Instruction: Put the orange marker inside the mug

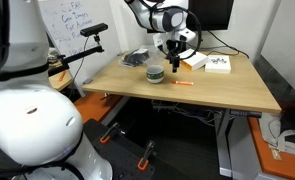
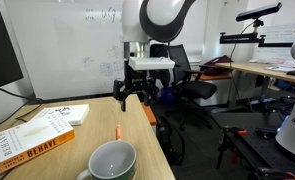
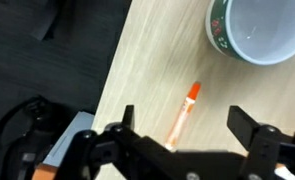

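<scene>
Spread wide, the jaws of the gripper (image 3: 187, 138) fill the bottom of the wrist view. Under the gap between them the orange marker (image 3: 185, 112) lies flat on the table (image 3: 157, 50) near its edge, apart from the mug (image 3: 255, 30). In an exterior view the mug (image 2: 112, 162) stands by the table's near corner, the orange marker (image 2: 118, 132) just beyond it and the gripper (image 2: 135, 100) hanging above the table. In an exterior view the orange marker (image 1: 180, 84) lies beside the mug (image 1: 155, 72).

The light wooden table (image 1: 227, 92) carries the mug (image 1: 155, 72), and the orange marker (image 1: 181, 84) lies flat just beside it. Two books (image 2: 32, 138) lie near the mug, with a dark item (image 1: 135, 58) also close by.
</scene>
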